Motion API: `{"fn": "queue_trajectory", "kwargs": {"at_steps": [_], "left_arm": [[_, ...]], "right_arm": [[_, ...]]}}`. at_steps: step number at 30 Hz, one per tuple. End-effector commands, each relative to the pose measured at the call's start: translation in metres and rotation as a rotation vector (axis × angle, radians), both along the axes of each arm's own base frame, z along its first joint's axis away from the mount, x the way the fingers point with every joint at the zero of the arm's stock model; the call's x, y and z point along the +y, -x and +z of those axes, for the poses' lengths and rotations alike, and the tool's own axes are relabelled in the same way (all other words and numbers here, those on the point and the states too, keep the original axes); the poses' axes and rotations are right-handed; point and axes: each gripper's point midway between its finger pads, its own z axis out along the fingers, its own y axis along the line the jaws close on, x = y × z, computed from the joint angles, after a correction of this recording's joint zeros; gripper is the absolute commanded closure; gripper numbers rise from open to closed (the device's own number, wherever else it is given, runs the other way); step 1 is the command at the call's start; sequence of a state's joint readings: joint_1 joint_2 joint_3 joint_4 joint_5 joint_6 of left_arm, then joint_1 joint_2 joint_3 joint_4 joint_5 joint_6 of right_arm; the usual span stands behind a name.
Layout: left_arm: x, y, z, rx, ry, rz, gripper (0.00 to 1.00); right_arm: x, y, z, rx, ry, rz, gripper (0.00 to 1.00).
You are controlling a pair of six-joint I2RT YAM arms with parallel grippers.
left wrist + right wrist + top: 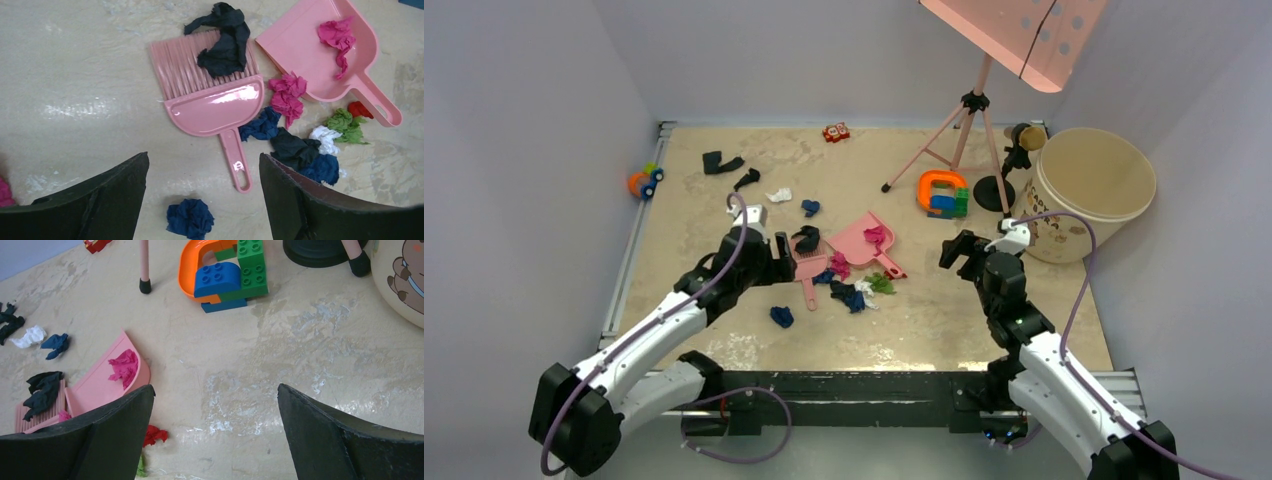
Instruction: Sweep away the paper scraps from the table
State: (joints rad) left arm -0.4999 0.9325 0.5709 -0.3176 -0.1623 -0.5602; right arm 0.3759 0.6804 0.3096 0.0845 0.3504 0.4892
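Observation:
Paper scraps lie on the beige table (1024,320). A pink brush (210,95) lies flat with a black scrap (225,42) on its bristles. A pink dustpan (310,55) beside it holds a magenta scrap (337,35). Magenta, blue, black, white, green and red wads (292,147) lie in a cluster by the brush handle. A dark blue wad (190,219) lies apart. More scraps (721,161) lie at the far left. My left gripper (204,156) is open and empty above the brush handle. My right gripper (215,387) is open and empty over bare table, right of the dustpan (100,382).
Orange, blue and green toy blocks (942,193) and a pink tripod stand (969,110) are at the back right. A beige bucket (1089,190) stands at the right edge. A red-and-white block (835,131) lies at the back. A small toy (645,182) is at the left rail.

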Motion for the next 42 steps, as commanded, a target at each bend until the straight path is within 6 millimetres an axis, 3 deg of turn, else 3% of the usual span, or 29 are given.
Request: {"fn": "queue_trajectory", "kwargs": {"at_steps": [1, 3, 5, 8, 15, 20, 25, 29, 31, 34, 39, 42], "left_arm": [[-0.017, 0.004, -0.004, 0.098, -0.019, 0.023, 0.16], [-0.026, 0.002, -0.011, 0.139, -0.04, 0.038, 0.19], [-0.037, 0.0, -0.017, 0.172, -0.024, 0.041, 0.31], [-0.051, -0.002, -0.025, 0.215, -0.011, 0.071, 0.39], [-0.06, -0.001, -0.043, 0.257, -0.157, 0.161, 0.34], [-0.072, 0.0, -0.067, 0.296, -0.163, 0.163, 0.39], [-0.062, 0.004, -0.086, 0.315, -0.224, 0.198, 0.43], [-0.067, 0.005, -0.099, 0.336, -0.216, 0.185, 0.54], [-0.072, 0.006, -0.102, 0.352, -0.203, 0.173, 0.68], [-0.074, 0.008, -0.087, 0.329, -0.157, 0.165, 0.83], [-0.058, 0.015, -0.033, 0.246, -0.133, 0.137, 0.86], [-0.05, 0.023, 0.0, 0.204, -0.102, 0.117, 0.86]], "right_arm": [[0.0, -0.009, 0.028, -0.076, -0.012, -0.017, 0.01], [-0.001, -0.009, 0.027, -0.071, -0.011, -0.023, 0.01], [-0.001, -0.009, 0.027, -0.07, -0.014, -0.028, 0.01], [-0.003, -0.008, 0.027, -0.071, -0.014, -0.033, 0.01], [-0.004, -0.007, 0.028, -0.073, -0.021, -0.04, 0.01], [-0.004, -0.007, 0.029, -0.076, -0.024, -0.046, 0.01], [-0.005, -0.006, 0.028, -0.074, -0.025, -0.049, 0.01], [-0.006, -0.005, 0.029, -0.079, -0.03, -0.052, 0.01], [-0.006, -0.005, 0.029, -0.079, -0.03, -0.052, 0.01], [-0.006, -0.005, 0.028, -0.077, -0.028, -0.052, 0.01], [0.0, -0.005, 0.03, -0.083, -0.025, -0.012, 0.02], [0.017, -0.004, 0.036, -0.09, -0.039, 0.086, 0.02]]}}
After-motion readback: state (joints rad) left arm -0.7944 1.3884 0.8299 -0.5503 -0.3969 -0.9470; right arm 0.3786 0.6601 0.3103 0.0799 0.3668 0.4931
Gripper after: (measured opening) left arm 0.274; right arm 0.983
